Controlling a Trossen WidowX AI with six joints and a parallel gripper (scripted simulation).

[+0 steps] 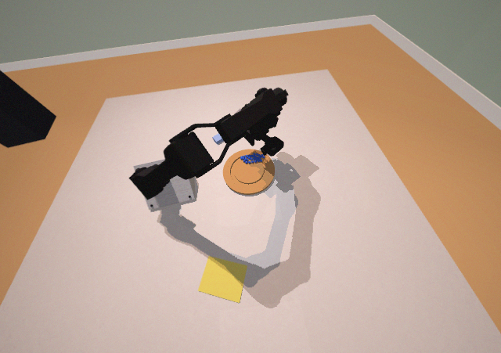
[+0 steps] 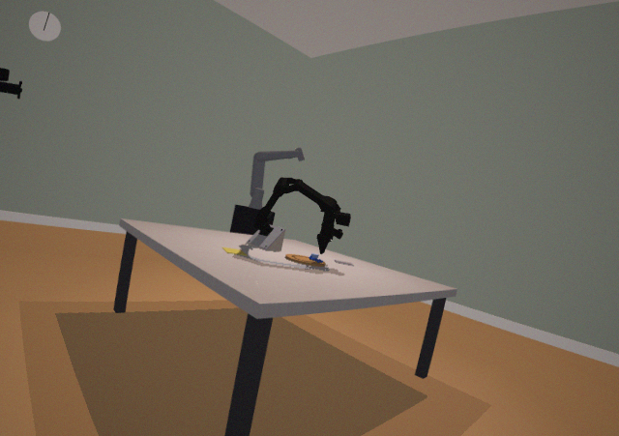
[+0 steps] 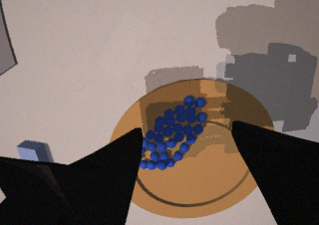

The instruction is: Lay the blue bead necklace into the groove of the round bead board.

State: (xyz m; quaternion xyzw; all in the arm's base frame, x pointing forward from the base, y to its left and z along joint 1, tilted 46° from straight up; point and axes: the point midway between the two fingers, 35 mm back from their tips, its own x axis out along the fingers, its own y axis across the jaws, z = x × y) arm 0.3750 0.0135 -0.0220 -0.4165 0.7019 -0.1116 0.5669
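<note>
The blue bead necklace [image 1: 253, 157] [image 3: 174, 130] lies bunched in a heap on one side of the round orange bead board [image 1: 246, 188] [image 2: 297, 258] [image 3: 214, 187]. The heap crosses the thin circular groove and spreads outside it. The rest of the groove that shows holds no beads. My gripper [image 1: 261, 149] [image 2: 322, 250] [image 3: 187, 131] is open, with nothing between its fingers, and hangs above the board's edge near the beads. In the wrist view the left finger hides the left end of the heap.
A small light blue block [image 1: 218, 138] [image 3: 34, 150] stands on the table beside the board, under the arm in the top view. A yellow square [image 1: 222, 279] [image 2: 231, 250] lies farther off. A thin grey flat piece [image 2: 343, 262] [image 3: 6, 46] lies beyond the board.
</note>
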